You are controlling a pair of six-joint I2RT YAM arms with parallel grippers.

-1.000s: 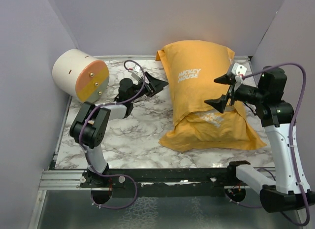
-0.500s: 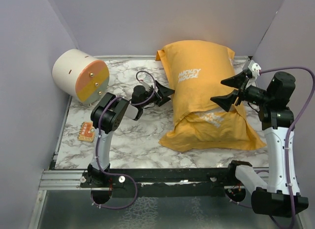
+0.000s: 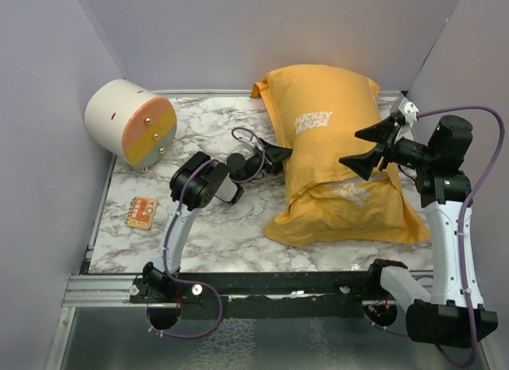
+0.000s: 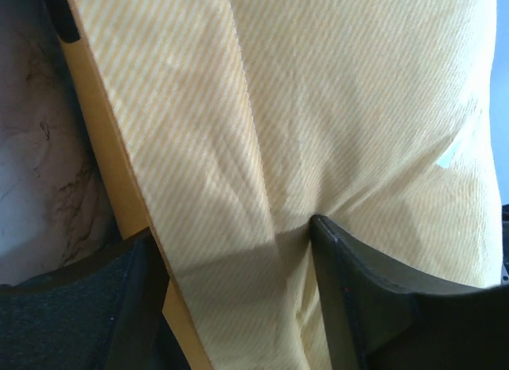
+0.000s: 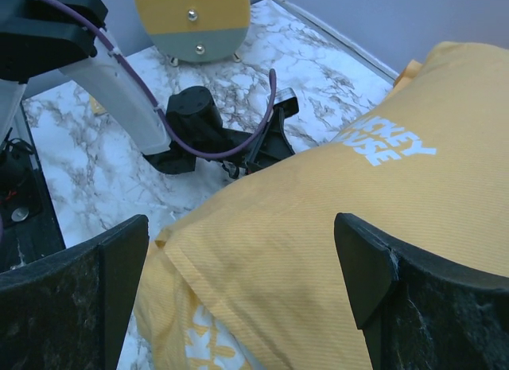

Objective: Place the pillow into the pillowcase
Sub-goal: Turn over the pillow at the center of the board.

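Top external view: an orange-yellow thin fabric pillowcase [image 3: 322, 167] with white MICKEY MOUSE lettering lies plump on the right half of a white marble-patterned table [image 3: 223, 231]. Its near end is rumpled into a loose flap. A strip of white pillow shows by the flap; judging by the bulge, the rest is already inside. The left gripper [image 3: 280, 155] hovers low over the table, touching the case's left edge. The right gripper [image 3: 348, 148] hovers above the case's right side, claw spread wide and empty. A cream-and-orange cylinder [image 3: 131, 122] and a small orange card [image 3: 141, 212] sit well apart at the left.

Left wrist view: finely striped yellow cloth fills the frame. Two dark fingers [image 4: 358, 298] stand spread with a swell of cloth between them, one tip dimpling it. No firm pinch shows.

Right wrist view: both fingers stand wide apart over the lettered face, nothing between them.

The bundle is likely light, soft and floppy. The thin cloth may slide over the filling, so a seam or the open-end flap looks a better hold than the smooth middle
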